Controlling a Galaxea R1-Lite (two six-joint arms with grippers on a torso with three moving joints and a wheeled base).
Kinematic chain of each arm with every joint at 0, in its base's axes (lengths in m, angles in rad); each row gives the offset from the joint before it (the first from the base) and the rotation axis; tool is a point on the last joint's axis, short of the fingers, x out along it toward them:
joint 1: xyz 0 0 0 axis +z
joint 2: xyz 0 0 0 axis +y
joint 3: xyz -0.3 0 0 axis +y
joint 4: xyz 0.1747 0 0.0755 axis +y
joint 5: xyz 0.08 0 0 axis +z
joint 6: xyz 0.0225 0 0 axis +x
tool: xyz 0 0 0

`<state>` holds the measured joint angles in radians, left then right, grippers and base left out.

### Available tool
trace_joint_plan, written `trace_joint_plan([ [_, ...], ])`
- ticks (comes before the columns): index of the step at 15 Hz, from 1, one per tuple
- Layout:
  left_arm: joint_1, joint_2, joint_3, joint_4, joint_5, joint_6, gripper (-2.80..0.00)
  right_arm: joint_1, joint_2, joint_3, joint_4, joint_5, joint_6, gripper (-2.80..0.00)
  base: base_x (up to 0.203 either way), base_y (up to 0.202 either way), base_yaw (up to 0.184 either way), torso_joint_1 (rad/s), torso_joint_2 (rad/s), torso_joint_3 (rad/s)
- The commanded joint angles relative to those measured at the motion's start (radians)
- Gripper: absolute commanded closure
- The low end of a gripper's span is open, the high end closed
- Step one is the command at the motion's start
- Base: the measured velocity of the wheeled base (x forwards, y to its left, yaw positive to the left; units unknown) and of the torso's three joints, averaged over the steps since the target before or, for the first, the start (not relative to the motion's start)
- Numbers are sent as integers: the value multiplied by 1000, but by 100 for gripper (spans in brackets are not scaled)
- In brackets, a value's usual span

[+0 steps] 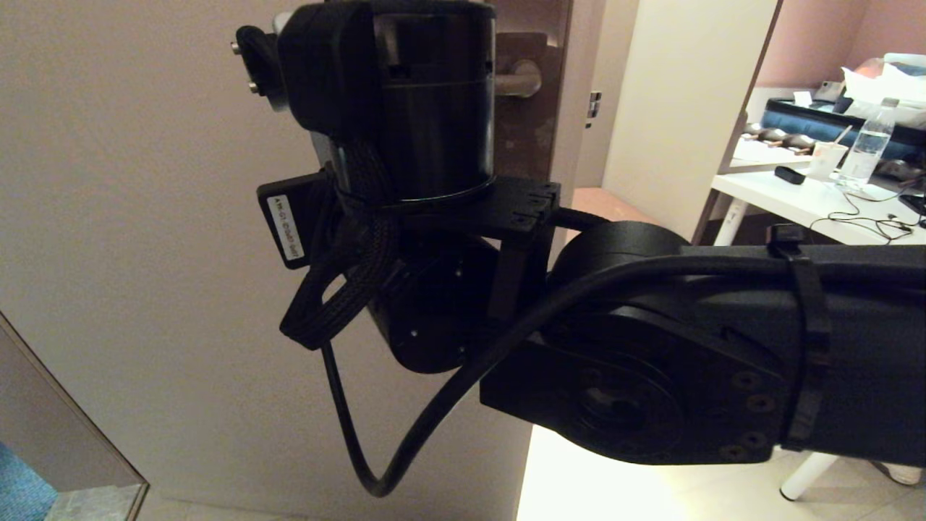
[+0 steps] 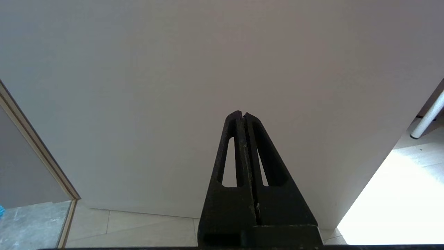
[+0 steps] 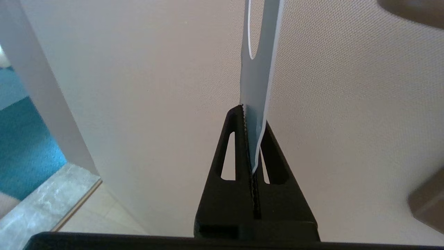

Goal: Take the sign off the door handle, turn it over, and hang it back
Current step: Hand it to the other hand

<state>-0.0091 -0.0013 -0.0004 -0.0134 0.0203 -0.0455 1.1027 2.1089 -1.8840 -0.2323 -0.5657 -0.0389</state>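
In the right wrist view my right gripper [image 3: 253, 116] is shut on the lower edge of the sign [image 3: 258, 80]. The sign shows edge-on, pale slate-blue with a white rim, its big hole above the fingers, held upright close to the door. A brown bar at that view's corner is the door handle [image 3: 412, 10], apart from the sign. In the head view my right arm [image 1: 419, 108] hides the sign and its own fingers; only the end of the door handle [image 1: 517, 76] and its brown backplate [image 1: 528, 137] show. My left gripper [image 2: 242, 114] is shut and empty, low before the door.
The door [image 1: 145, 217] fills the left and middle. Its edge [image 1: 571, 108] opens onto a room with a white table [image 1: 796, 202] bearing a bottle [image 1: 868, 148] and a cup [image 1: 825, 161]. A door frame [image 1: 72, 427] stands at the lower left.
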Motion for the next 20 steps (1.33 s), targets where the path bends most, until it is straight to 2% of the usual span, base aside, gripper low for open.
trace_joint_plan([
  [1, 0, 1, -1, 0, 1, 0, 0, 3, -47, 22, 1, -2, -3, 0, 0, 0, 0, 0, 0, 0],
  [5, 0, 1, 0, 0, 1, 0, 0, 2, -135, 61, 72, 48, -7, 0, 0, 0, 0, 0, 0, 0],
  [7, 0, 1, 0, 0, 1, 0, 0, 0, -191, 121, 119, 87, -5, 0, 0, 0, 0, 0, 0, 0],
  [12, 0, 1, 0, 0, 0, 0, 0, -13, -321, 278, 134, 176, -5, 0, 0, 0, 0, 0, 0, 0],
  [15, 0, 1, 0, 0, 0, 0, 0, -68, -403, 384, 134, 272, -9, 0, 0, 0, 0, 0, 0, 0],
  [18, 0, 1, 0, 0, 0, 0, 0, -124, -486, 502, 133, 318, -46, 0, 0, 0, 0, 0, 0, 0],
  [20, 0, 1, 0, 0, 0, 0, 0, -172, -544, 554, 134, 417, -63, 0, 0, 0, 0, 0, 0, 0],
])
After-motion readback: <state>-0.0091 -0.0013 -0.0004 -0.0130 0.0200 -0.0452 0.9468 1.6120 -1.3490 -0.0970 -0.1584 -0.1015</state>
